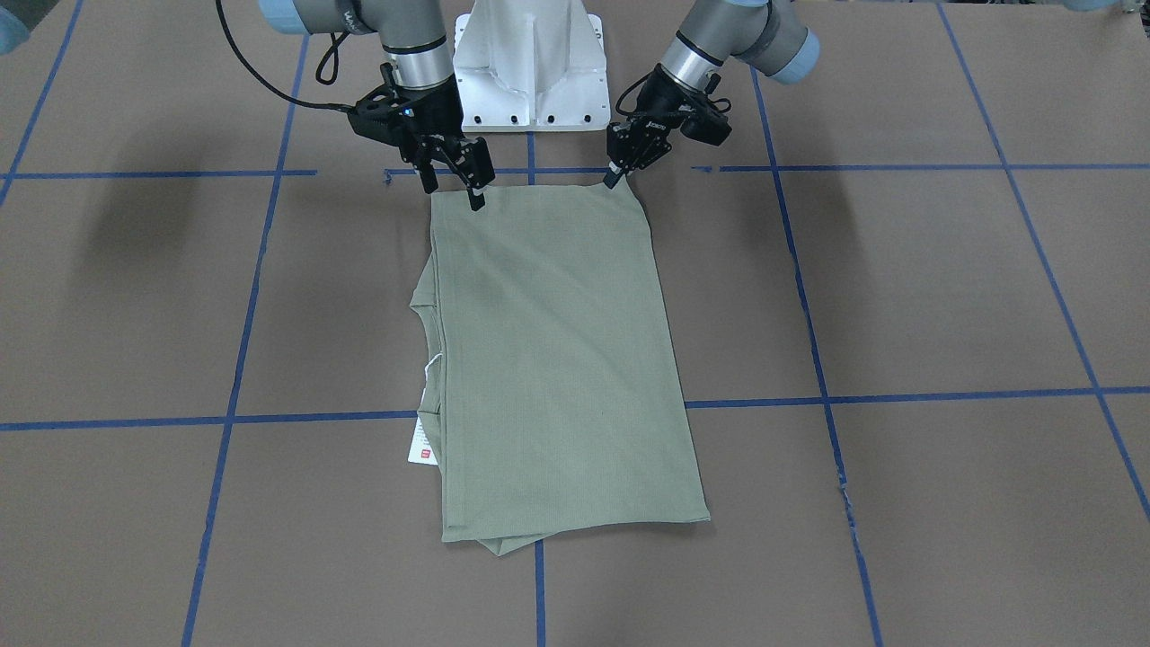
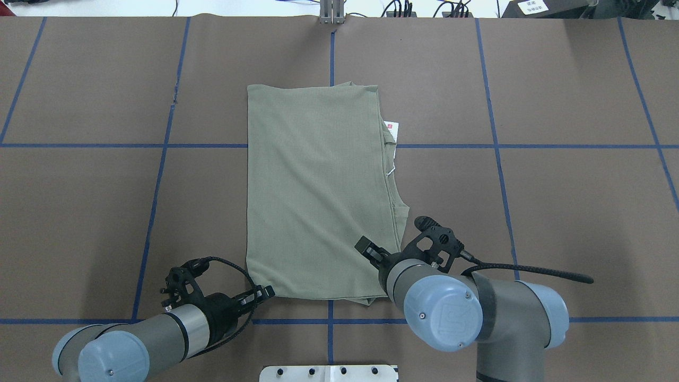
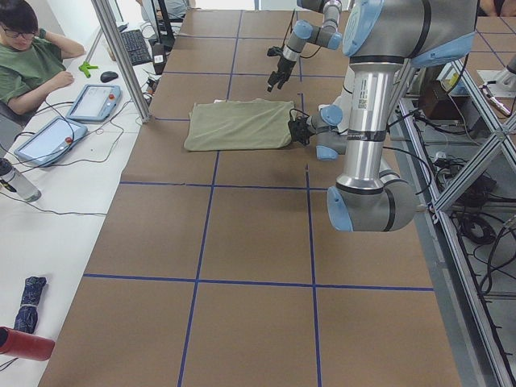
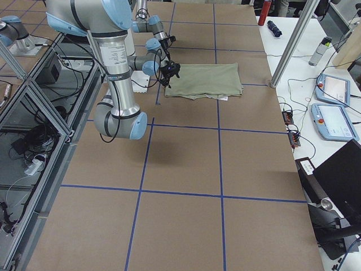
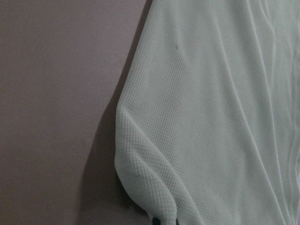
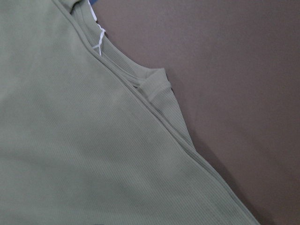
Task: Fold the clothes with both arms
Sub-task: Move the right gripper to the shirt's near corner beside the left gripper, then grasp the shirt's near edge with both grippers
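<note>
The sage-green shirt [image 1: 557, 359] lies folded into a long rectangle on the brown table, also in the overhead view [image 2: 313, 185]. Its white hang tag [image 1: 420, 445] sticks out from the collar side. My left gripper [image 1: 614, 178] is shut on the shirt's near corner, and the left wrist view shows that corner [image 5: 140, 187] bunched up into the fingertips. My right gripper [image 1: 454, 190] stands open over the other near corner, one fingertip [image 1: 476, 199] at the cloth's edge. In the right wrist view the shirt [image 6: 70, 140] and its ribbed edge [image 6: 157, 84] show beside the brown table.
The white base pedestal [image 1: 530, 72] stands just behind both grippers. Blue tape lines [image 1: 898, 395] grid the table. A person [image 3: 32, 64] sits at a side table with tablets [image 3: 89, 101] across from the robot. The tablets [image 4: 333, 90] lie past the far edge.
</note>
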Tool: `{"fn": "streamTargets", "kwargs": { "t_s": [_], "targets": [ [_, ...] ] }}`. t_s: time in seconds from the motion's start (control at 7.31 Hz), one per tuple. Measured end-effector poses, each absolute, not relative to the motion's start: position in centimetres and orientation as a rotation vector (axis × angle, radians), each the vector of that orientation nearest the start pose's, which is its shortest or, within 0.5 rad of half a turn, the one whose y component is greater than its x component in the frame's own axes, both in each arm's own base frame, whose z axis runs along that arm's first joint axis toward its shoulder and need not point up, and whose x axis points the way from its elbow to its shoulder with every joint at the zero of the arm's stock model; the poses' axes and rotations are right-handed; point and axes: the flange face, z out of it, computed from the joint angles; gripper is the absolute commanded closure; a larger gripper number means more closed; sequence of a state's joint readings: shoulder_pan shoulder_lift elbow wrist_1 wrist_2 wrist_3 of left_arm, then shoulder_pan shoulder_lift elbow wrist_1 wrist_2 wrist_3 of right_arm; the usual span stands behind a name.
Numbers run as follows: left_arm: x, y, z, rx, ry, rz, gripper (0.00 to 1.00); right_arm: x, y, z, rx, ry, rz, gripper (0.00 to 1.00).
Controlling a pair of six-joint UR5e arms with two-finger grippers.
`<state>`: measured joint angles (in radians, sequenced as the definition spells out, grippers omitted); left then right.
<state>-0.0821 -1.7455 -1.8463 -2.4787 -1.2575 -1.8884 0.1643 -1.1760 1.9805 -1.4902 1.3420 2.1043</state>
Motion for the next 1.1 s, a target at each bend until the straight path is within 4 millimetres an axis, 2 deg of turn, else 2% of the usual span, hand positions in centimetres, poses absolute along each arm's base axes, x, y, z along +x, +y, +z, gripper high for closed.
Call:
{"fn": "streamTargets", "kwargs": {
  "t_s": [0.27,0.55,0.82,1.1],
  "targets": [
    [52.5,-20.8,33.2,0.105,1.388,-0.547,1.00,-56.0,-23.3,27.3,0.059,-0.885,0.741,0.05],
    [52.5,-20.8,33.2,0.105,1.388,-0.547,1.00,-57.0,-23.4,28.7,0.092,-0.862,0.747,0.08],
    [52.5,-20.8,33.2,0.104,1.388,-0.546,1.00,-57.5,-23.5,29.0,0.100,-0.855,0.749,0.10],
    [52.5,-20.8,33.1,0.103,1.389,-0.546,1.00,-58.3,-23.6,28.9,0.103,-0.853,0.753,0.30]
  ]
}}
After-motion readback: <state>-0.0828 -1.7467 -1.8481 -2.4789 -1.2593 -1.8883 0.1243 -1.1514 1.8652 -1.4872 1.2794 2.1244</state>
